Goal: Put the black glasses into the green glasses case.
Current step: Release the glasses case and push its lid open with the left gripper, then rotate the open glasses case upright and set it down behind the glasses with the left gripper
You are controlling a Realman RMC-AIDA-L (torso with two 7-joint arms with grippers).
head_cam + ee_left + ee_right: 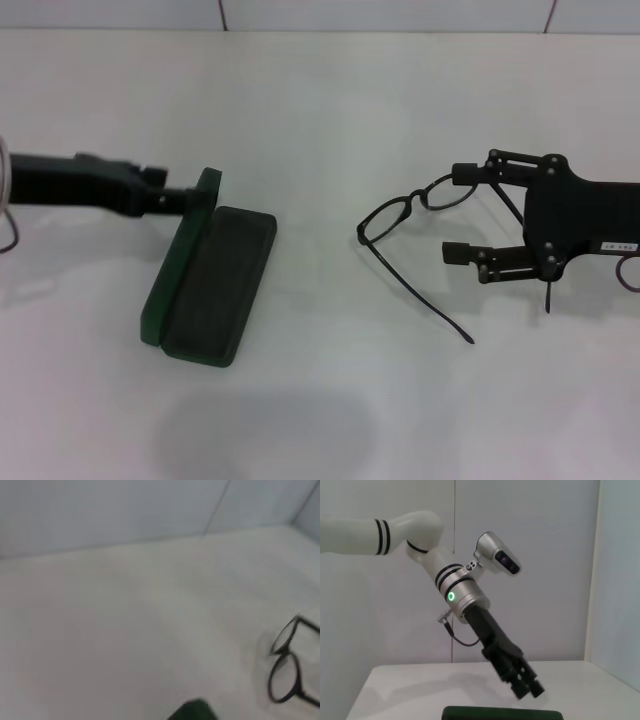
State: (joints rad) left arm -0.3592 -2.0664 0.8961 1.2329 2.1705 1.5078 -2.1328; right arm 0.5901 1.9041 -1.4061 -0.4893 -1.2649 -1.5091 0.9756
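From the head view, the right pincer (pixel 462 213) is standing wide open above one side of the black glasses (pixel 405 212), which are lying on the surface (pixel 320 100); reaching down for the frame looks to be the next move. The left pincer (pixel 185 198) is moving above the raised lid of the open, empty green glasses case (pixel 210 285), not touching it; its grip I cannot tell.

The left wrist view is showing the glasses (pixel 286 666) well apart from the case edge (pixel 192 711).

The right wrist view is showing the left pincer (pixel 526 686) just above the case (pixel 502 713)
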